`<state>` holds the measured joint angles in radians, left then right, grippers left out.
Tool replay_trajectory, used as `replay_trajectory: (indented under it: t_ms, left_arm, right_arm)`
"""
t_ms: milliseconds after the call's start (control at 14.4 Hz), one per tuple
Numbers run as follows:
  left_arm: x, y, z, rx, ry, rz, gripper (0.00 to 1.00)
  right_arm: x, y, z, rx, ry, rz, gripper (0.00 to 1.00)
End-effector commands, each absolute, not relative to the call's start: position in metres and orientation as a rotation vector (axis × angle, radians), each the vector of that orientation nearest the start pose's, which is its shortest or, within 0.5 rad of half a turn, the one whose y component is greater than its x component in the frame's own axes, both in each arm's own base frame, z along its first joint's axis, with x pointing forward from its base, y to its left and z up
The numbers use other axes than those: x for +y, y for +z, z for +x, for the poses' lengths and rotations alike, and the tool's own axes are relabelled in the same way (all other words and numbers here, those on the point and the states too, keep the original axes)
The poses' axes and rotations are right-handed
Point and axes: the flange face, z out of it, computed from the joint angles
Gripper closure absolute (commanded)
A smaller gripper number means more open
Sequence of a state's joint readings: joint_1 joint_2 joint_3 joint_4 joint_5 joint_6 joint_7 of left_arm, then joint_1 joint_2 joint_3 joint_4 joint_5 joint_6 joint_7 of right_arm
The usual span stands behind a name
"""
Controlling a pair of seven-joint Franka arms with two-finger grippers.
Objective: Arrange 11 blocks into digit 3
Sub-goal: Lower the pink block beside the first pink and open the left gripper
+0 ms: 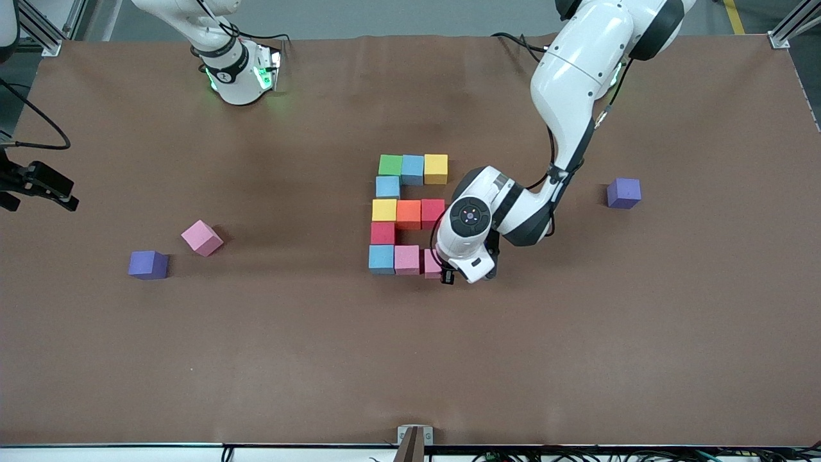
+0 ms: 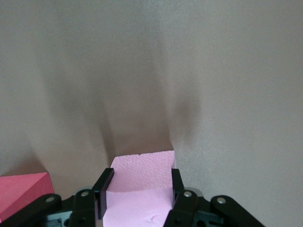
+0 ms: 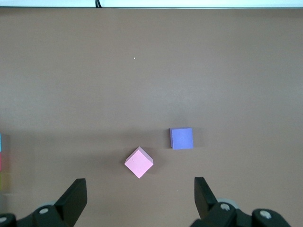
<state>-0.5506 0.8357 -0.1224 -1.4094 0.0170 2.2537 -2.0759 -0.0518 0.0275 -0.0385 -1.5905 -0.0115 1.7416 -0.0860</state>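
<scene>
Purple cube (image 1: 148, 264) sits nearest my camera, toward the right arm's end of the table. Just beside it and a bit farther back I see a loose pink block (image 1: 202, 237), turned askew. Right gripper (image 3: 139, 187) waits high over that end, fingers spread wide, nothing in them.

Mid-table, the other blocks sit as a figure:
- Farthest row: green block (image 1: 390, 165), light blue block (image 1: 412, 169), yellow block (image 1: 435, 168).
- A second light blue block (image 1: 387, 187) sits under the green one.
- Middle row: second yellow block (image 1: 384, 210), orange block (image 1: 408, 214), red block (image 1: 433, 212).
- A second red block (image 1: 382, 233) comes below that.
- Nearest row: third light blue block (image 1: 381, 258), pink row block (image 1: 406, 259).

Left gripper (image 2: 138, 184) is clenched on the end pink block (image 1: 431, 263), down at the end of that nearest row, just beside the pink row block.

A second purple cube (image 1: 623, 193) lies well apart, toward the left arm's end
</scene>
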Motion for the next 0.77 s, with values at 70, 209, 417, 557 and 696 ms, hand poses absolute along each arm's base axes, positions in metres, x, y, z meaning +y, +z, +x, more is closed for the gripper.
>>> replay_trajectory:
  t_ms: [70, 209, 417, 557, 696]
  left_arm:
    - [-0.457, 0.198, 0.583, -2.108, 0.101, -2.361, 0.79]
    - [-0.458, 0.196, 0.582, -2.106, 0.102, -2.358, 0.79]
    - [-0.464, 0.195, 0.577, -2.092, 0.103, -2.368, 0.79]
    - [-0.464, 0.195, 0.577, -2.092, 0.103, -2.368, 0.79]
    - [-0.465, 0.194, 0.576, -2.091, 0.103, -2.369, 0.79]
  right_arm:
    - [-0.055, 0.624, 0.572, 0.006, -0.204, -3.158, 0.00]
    - [-0.054, 0.624, 0.572, 0.001, -0.201, -3.158, 0.00]
    - [-0.055, 0.628, 0.573, 0.006, -0.221, -3.158, 0.00]
    - [-0.053, 0.637, 0.573, 0.013, -0.245, -3.157, 0.00]
    - [-0.057, 0.639, 0.572, 0.027, -0.250, -3.157, 0.00]
